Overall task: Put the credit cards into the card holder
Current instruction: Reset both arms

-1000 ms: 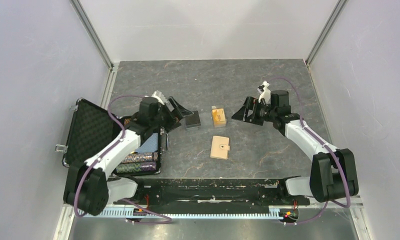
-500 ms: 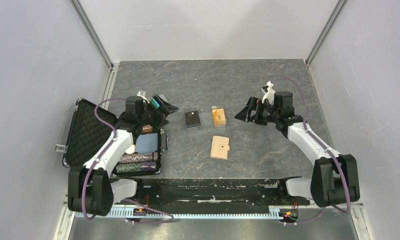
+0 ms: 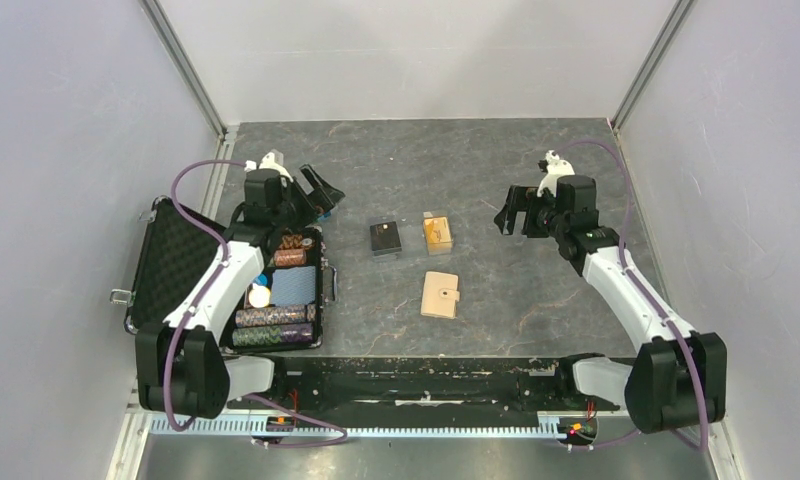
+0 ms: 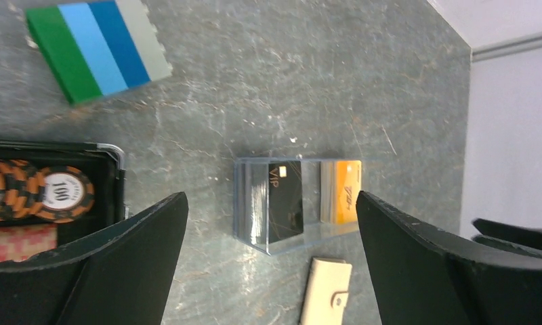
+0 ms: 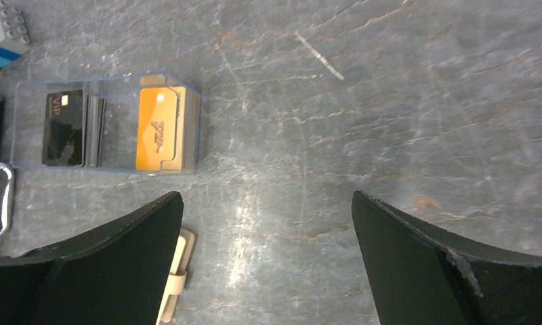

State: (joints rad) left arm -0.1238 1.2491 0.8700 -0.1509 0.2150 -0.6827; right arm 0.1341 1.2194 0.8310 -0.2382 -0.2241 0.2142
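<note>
A dark, stone-patterned desk (image 3: 476,150) is seen from above, with one robot arm at each side. The left gripper (image 3: 319,190) and the right gripper (image 3: 514,212) both hang above the desk with jaws spread wide, holding nothing. Between them lies one clear box (image 5: 119,122) of credit cards (image 5: 158,128) in two stacks, one orange and one black marked VIP. The number of cards in each stack cannot be counted. One tan card holder (image 3: 440,295) lies closed just nearer than the box. Its long axis runs near to far and its snap tab is on its right. Both wrist views show only one end of the card holder. An open black chip case (image 3: 176,270) sits at far left.
</note>
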